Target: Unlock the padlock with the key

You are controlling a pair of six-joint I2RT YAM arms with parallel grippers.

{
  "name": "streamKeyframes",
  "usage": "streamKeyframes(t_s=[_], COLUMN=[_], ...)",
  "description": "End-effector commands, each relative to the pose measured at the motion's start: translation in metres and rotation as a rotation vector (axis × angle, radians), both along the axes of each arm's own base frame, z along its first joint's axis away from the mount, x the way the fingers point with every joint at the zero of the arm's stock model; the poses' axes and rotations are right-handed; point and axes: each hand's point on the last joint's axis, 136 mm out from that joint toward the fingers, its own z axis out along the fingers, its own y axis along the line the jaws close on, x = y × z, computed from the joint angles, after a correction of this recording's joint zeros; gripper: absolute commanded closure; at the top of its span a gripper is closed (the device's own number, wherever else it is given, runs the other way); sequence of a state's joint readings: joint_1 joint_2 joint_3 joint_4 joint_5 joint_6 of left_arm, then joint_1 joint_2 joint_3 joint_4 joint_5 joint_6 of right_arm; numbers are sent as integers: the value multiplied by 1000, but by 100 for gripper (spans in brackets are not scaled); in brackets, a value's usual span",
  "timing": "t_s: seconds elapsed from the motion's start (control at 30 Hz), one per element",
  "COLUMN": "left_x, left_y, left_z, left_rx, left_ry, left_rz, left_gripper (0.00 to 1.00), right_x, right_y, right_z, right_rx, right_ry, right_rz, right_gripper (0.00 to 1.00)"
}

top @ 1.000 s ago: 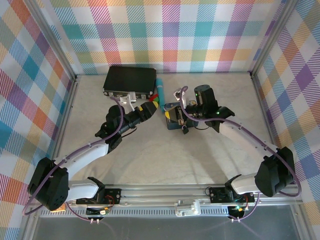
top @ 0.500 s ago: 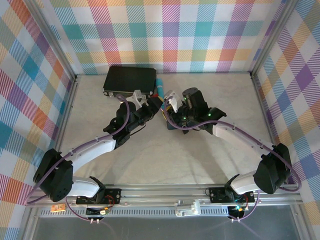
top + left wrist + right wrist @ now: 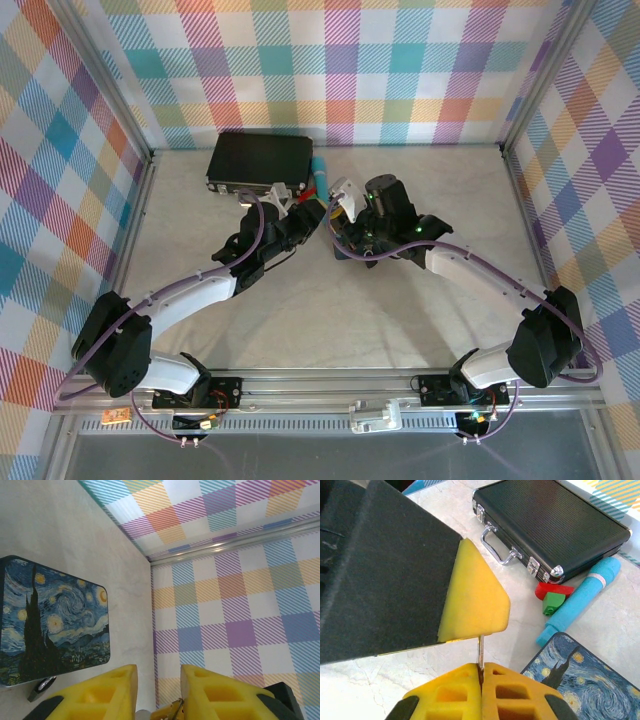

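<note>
In the right wrist view my right gripper is shut on the key, a thin metal blade standing up out of its yellow fingertips. The blade's tip goes behind a yellow finger of my left gripper, which hangs just above it. In the left wrist view my left gripper has its fingers a little apart. A small brass-and-grey metal piece, the tip of the key, is low between them and mostly hidden. From above, the left gripper and the right gripper meet tip to tip.
The starry-night tin lies under the right gripper, with a small dark piece at its edge. The black case stands at the back. The teal tube and the red and green pieces lie between them.
The left gripper has edged right, and the right gripper has turned above the tin, until the two met. In the last half second they have barely moved.
</note>
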State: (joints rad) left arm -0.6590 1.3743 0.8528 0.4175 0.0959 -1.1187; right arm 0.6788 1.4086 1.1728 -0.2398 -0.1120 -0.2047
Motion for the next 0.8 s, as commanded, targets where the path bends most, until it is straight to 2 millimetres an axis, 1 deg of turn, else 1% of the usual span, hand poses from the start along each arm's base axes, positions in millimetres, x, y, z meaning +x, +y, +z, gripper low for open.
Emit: streamKeyframes(t_s=[0.0,0.07,0.13,0.27,0.4,0.47,0.57,0.6,0.63,0.67,0.7,0.77], left_x=[-1,0,1,3,5,5,5,5,5,5,5,4], left_y=[-4,-5,-5,-6,-10,-11,-11,-10,-9,-8,-6,-3], left_z=[17,16,15,14,15,14,13,12,12,11,12,20], left_rx=[-24,-20,-19,-18,-17,-14,-4,6,26,53,78,133], left_ry=[-19,-16,-14,-13,-16,-14,-18,-24,-35,-53,-77,-159], left_rz=[-2,-3,-2,-2,-14,-16,-17,-17,-18,-16,-19,-30], left_gripper=[72,74,77,79,89,91,100,100,100,100,100,100], right_x=[0,0,-1,-5,-6,-6,-6,-6,-6,-5,-7,-8], right_y=[5,6,6,8,8,8,7,6,5,3,1,-7], right_z=[4,3,3,4,2,1,4,6,9,14,20,33], right_rx=[0,2,2,9,2,0,10,18,37,63,95,188], right_ry=[-32,-28,-27,-17,-8,-6,-4,-1,4,15,31,89], right_rz=[25,30,35,55,59,59,49,43,33,22,23,16], right_gripper=[100,100,100,100,100,100,99,93,83,67,58,52])
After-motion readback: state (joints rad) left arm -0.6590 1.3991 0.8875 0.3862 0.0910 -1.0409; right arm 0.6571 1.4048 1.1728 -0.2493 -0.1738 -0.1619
